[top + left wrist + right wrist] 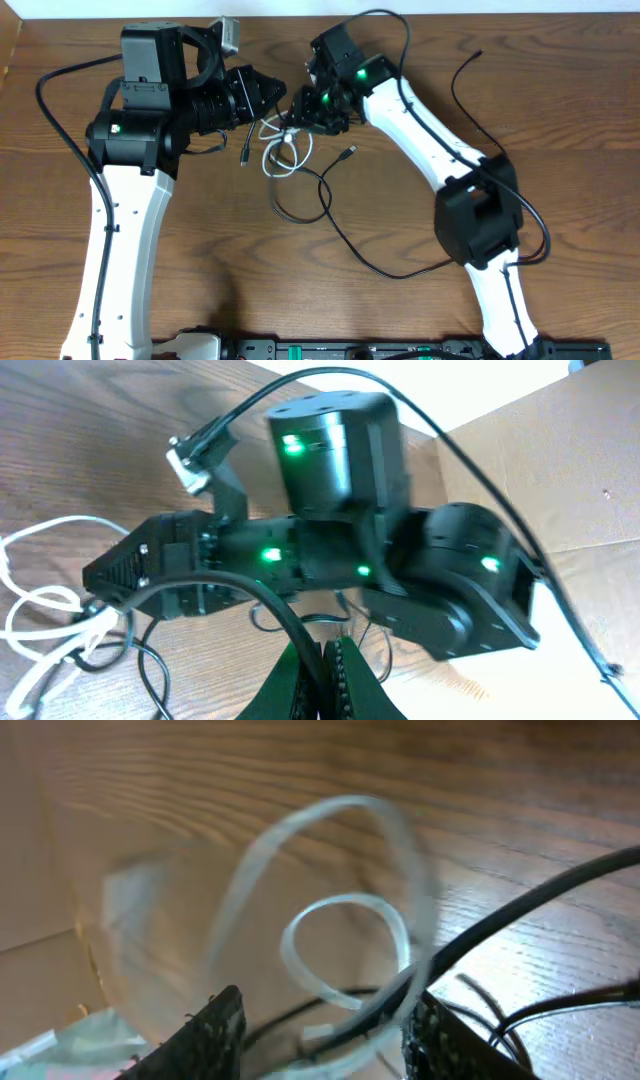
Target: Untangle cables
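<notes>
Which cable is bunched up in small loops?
The white cable: it is the only light-coloured one, and it is coiled in tight overlapping loops. The black cables trail off in long open curves.

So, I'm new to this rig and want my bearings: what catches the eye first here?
The action crowds the top middle of the table. There the left end effector is shut on a black cable, and the right end effector stands open astride the blurred loops of the white cable.
</notes>
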Motion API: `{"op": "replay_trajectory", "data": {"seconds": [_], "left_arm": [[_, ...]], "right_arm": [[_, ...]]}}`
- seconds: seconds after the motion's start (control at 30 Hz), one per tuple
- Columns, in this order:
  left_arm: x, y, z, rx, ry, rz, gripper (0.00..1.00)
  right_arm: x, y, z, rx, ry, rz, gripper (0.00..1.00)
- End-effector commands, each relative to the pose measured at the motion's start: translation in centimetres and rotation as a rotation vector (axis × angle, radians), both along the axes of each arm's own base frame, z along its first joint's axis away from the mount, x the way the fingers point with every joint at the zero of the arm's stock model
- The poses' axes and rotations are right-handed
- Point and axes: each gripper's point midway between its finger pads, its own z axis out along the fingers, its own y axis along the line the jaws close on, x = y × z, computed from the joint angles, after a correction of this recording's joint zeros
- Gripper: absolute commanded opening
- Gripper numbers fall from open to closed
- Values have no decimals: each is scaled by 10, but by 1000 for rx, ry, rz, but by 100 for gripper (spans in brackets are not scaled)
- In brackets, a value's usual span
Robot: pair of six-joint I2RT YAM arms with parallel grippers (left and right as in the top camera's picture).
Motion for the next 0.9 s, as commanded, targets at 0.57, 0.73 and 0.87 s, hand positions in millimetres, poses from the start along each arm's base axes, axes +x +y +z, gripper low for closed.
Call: {"op": "replay_trajectory", "data": {"seconds": [0.57, 0.73, 0.87], "left_arm": [[-2, 40, -49, 234, 118, 148, 28], [-1, 40, -79, 269, 188, 109, 58], [3, 36, -107, 270, 276, 78, 61]], "right_arm": [[-17, -79, -31, -193, 89, 139, 1], [-24, -104, -34, -226, 122, 185, 1], [-27, -112, -34, -235, 135, 205, 1]]}}
